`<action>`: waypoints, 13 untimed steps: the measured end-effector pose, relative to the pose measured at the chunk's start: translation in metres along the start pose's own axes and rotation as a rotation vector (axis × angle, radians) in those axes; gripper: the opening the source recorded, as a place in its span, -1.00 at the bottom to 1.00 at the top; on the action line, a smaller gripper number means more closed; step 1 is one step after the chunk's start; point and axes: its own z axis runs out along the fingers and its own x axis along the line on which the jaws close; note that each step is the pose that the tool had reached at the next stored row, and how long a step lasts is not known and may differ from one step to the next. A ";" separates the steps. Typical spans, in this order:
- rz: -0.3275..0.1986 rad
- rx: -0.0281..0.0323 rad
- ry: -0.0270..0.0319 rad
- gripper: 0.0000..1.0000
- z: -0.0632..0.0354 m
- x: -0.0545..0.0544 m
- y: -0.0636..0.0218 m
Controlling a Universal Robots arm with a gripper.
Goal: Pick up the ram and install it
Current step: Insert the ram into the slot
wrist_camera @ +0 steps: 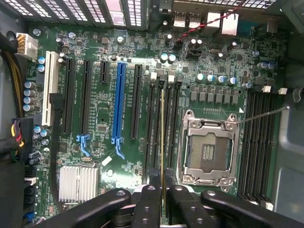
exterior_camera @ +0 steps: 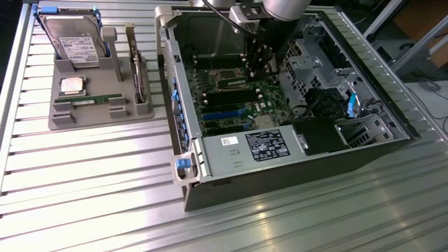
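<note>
My gripper [wrist_camera: 162,184] is shut on the ram [wrist_camera: 162,133], which the wrist view shows edge-on as a thin yellowish line between the black fingers [wrist_camera: 151,199]. The stick runs lengthwise along the black memory slots [wrist_camera: 153,128] beside the open CPU socket [wrist_camera: 207,147]. Whether it touches a slot I cannot tell. In the exterior view the gripper [exterior_camera: 256,59] reaches down into the open computer case [exterior_camera: 280,173], over the far part of the motherboard [exterior_camera: 238,105].
On the exterior view's left, a grey tray [exterior_camera: 98,118] holds a hard drive [exterior_camera: 73,39], a square silver CPU [exterior_camera: 73,84], another green stick [exterior_camera: 89,98] and a card on edge [exterior_camera: 138,71]. Case walls, a power supply [exterior_camera: 255,147] and a drive cage [exterior_camera: 311,58] crowd the arm.
</note>
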 end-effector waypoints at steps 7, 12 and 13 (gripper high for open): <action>0.002 -0.0002 0.0017 -0.73 0.0070 0.003 0.0048; 0.002 -0.0002 0.0037 -0.73 0.0126 0.004 0.0081; 0.002 -0.0002 0.0036 -0.73 0.0135 0.004 0.0094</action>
